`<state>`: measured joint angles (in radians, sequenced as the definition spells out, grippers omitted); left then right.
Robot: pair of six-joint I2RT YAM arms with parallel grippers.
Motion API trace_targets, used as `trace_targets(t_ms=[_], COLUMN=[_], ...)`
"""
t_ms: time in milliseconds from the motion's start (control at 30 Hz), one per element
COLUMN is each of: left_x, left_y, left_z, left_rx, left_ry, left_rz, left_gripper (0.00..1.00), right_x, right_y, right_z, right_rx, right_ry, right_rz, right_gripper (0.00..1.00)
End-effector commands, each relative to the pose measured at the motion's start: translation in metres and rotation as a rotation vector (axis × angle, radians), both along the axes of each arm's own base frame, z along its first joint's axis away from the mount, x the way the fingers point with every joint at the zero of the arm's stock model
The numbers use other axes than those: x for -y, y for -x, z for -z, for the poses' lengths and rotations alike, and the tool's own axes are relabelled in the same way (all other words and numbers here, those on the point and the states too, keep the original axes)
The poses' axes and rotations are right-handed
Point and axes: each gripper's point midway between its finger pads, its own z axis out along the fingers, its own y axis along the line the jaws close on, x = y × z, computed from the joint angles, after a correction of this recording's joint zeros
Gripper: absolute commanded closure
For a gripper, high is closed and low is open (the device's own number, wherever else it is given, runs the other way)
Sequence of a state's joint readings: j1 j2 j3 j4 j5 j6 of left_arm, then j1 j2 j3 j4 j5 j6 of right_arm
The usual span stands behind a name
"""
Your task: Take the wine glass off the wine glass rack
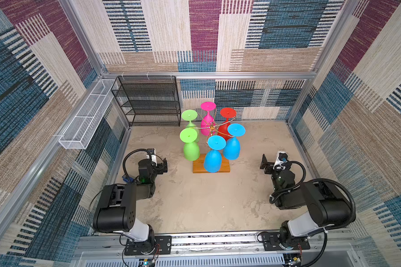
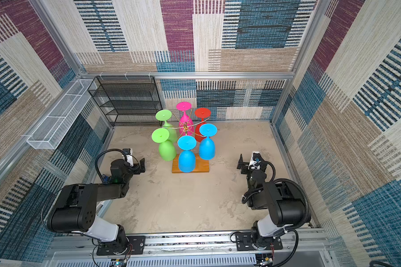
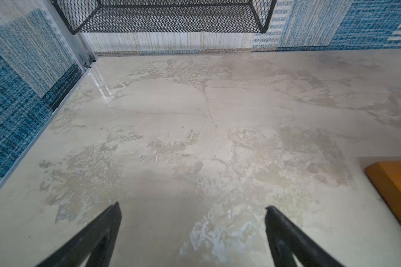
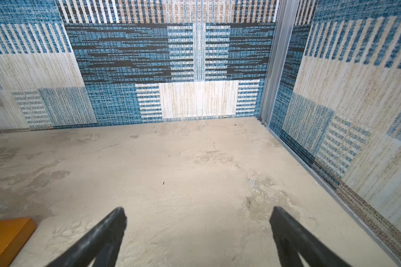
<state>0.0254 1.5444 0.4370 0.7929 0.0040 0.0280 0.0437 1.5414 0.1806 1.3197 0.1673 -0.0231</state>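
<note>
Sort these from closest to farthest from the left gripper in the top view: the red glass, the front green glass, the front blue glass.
Starting from the left gripper:
1. front green glass: front left, closest to that gripper.
2. front blue glass: front middle, hanging over the wooden base.
3. red glass: back right, on the far side.

A black mesh shelf unit [image 1: 148, 101] is set against the back wall [image 1: 241, 34], clad in patchwork carpet of blue, maroon and beige; left of the shelf unit hangs a long white wire basket [image 1: 86, 115]; before the shelf unit spreads a mottled beige floor [image 1: 206, 203].
</note>
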Motion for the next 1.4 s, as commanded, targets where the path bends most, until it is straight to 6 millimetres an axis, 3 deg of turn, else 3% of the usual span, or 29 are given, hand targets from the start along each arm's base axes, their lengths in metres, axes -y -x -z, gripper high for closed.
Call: trace_targets(t_ms=[0,700,867,933,1000,1067,1133,1200,1367], left_x=[0.000,0.002,-0.022,-0.031,-0.039,-0.045,-0.037,-0.025,0.026], left_y=[-0.001,0.004,0.033,0.046,0.056,0.063,0.063,0.061,0.069], left_z=[-0.003,-0.007,-0.051,-0.084,-0.121,-0.148,-0.170,-0.187,-0.234], left_rx=[0.008,0.040,0.154,0.256,0.394,0.457,0.444,0.447,0.574], left_ry=[0.011,0.028,0.017,0.068,0.116,0.192,0.234,0.270,0.371], left_rz=[-0.004,0.022,-0.148,-0.221,-0.275,-0.316,-0.277,-0.208,0.110], left_gripper=[0.01,0.01,0.01,0.01,0.01,0.01,0.01,0.01,0.01], right_x=[0.002,0.002,0.002,0.003,0.018,0.031,0.015,0.001,-0.055], right_y=[-0.001,0.000,0.000,0.001,-0.011,-0.025,-0.035,-0.034,-0.010], right_z=[-0.007,-0.008,-0.014,-0.016,-0.022,-0.050,-0.097,-0.130,-0.199], right_rx=[0.030,0.034,0.035,0.040,-0.031,-0.085,-0.047,-0.016,0.086], right_ry=[-0.014,-0.015,-0.013,-0.011,-0.045,-0.145,-0.213,-0.375,-0.510], right_rz=[0.010,0.012,0.013,0.017,0.116,0.214,0.124,0.036,-0.338], right_gripper=[0.01,0.01,0.01,0.01,0.01,0.01,0.01,0.01,0.01])
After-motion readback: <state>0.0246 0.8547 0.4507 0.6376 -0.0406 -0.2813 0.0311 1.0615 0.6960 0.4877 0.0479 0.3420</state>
